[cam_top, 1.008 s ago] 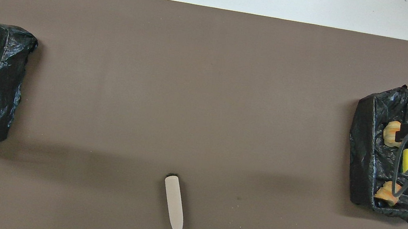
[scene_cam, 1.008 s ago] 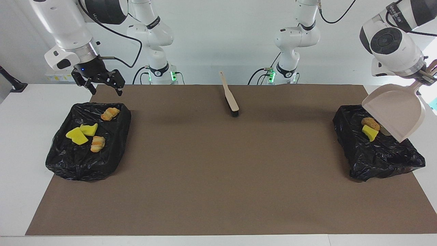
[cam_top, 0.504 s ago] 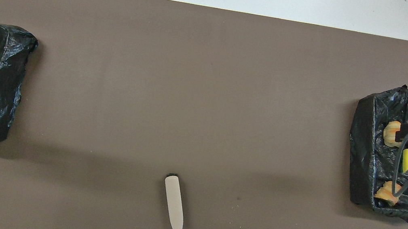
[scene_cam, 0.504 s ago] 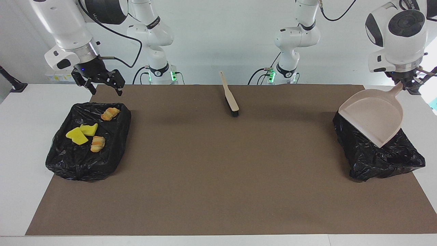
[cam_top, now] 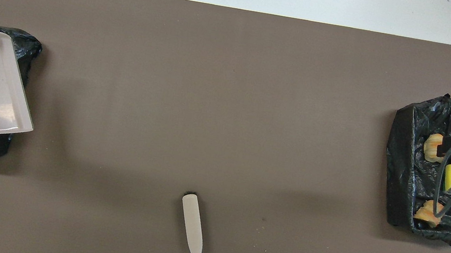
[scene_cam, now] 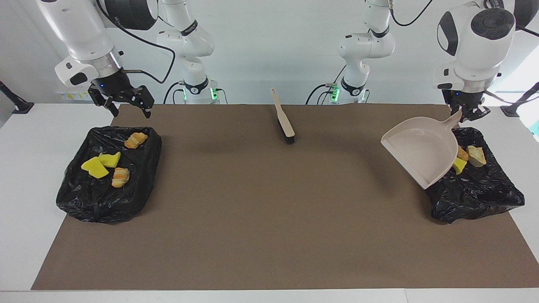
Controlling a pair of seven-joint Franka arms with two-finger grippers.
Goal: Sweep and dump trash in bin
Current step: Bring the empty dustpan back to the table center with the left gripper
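Counter (scene_cam: 25,176): white surface, mostly covered by a flat matte brown mat (scene_cam: 269,210).
Bins: two shallow rectangular containers lined with crinkled, glossy black plastic, one at each end of the mat.
Bin at the right arm's end (scene_cam: 107,198): holds four pieces of trash (scene_cam: 110,159): two bright yellow sponge-like wedges and two tan-orange ridged bread-like lumps.
Bin at the left arm's end (scene_cam: 480,195): three pieces show in the facing view beside the dustpan's edge: one yellow wedge, one brown lump, one pale tan chunk; in the overhead view the pan covers nearly all of them.
Dustpan (scene_cam: 423,149): one, smooth beige plastic, rounded back wall and straight front lip, tilted with the lip down, held in the air over the bin edge toward the table's middle.
Left claw (scene_cam: 463,114): clamped on the dustpan's short handle, pointing down over the bin.
Right claw (scene_cam: 122,101): black, fingers spread apart, holding nothing, hanging over the bin; this arm waits.
Brush (scene_cam: 284,118): one, slim beige handle with a short black bristle head, lying on the mat near the robots, midway between the bins.
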